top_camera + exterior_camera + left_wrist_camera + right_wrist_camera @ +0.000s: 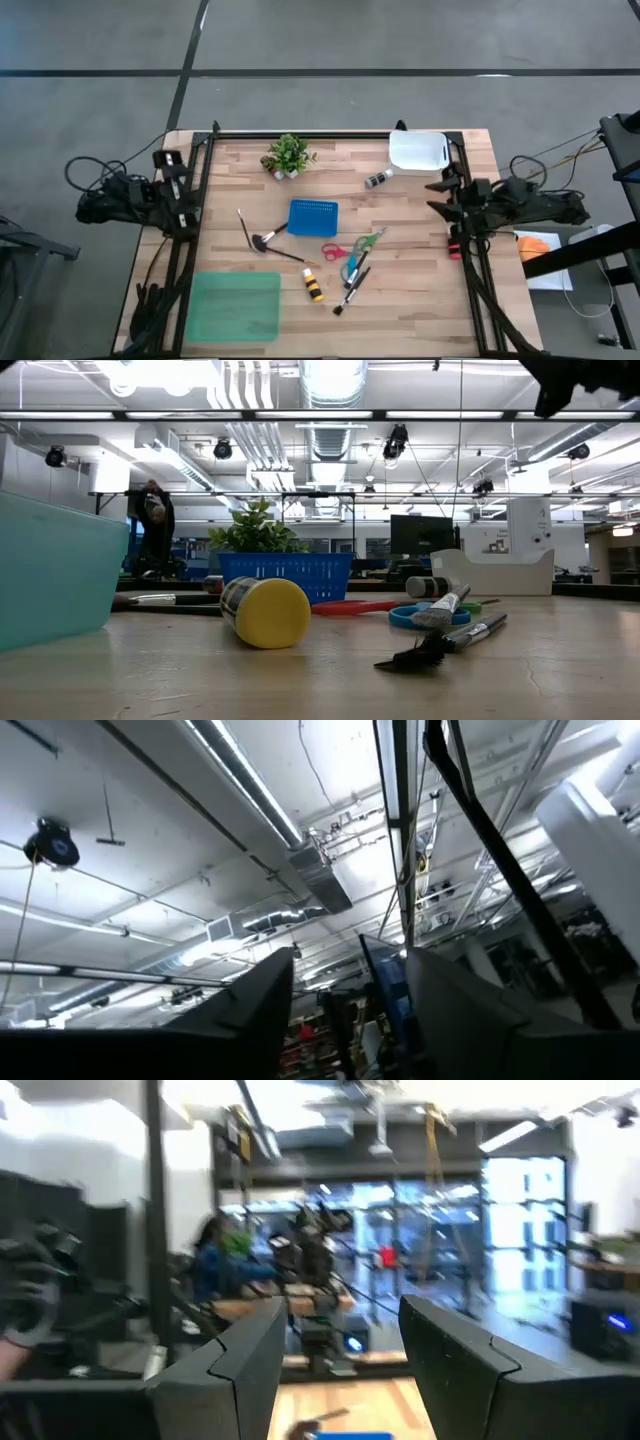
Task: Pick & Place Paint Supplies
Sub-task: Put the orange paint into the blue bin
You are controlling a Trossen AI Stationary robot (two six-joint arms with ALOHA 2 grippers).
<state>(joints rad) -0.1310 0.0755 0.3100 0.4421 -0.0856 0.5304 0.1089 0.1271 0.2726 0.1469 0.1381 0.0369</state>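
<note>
While supplies lie loose, the blue basket (313, 217) sits beside scissors (349, 250).

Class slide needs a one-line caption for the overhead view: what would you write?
Paint bottles, brushes and scissors lie scattered beside a blue basket on the wooden table, both arms moving at its edges.

This is a robotics lab or workshop in a large industrial hall. The ceiling is open, with exposed silver ducts (330, 400), pipes and long strip lights (300, 415). A butcher-block wooden surface (420, 290) stands on a grey concrete floor (330, 40) marked with dark lines. Behind it sit a dark monitor (421, 536), benches with equipment and hanging cables, and a person (152, 525) at a workstation.
</note>
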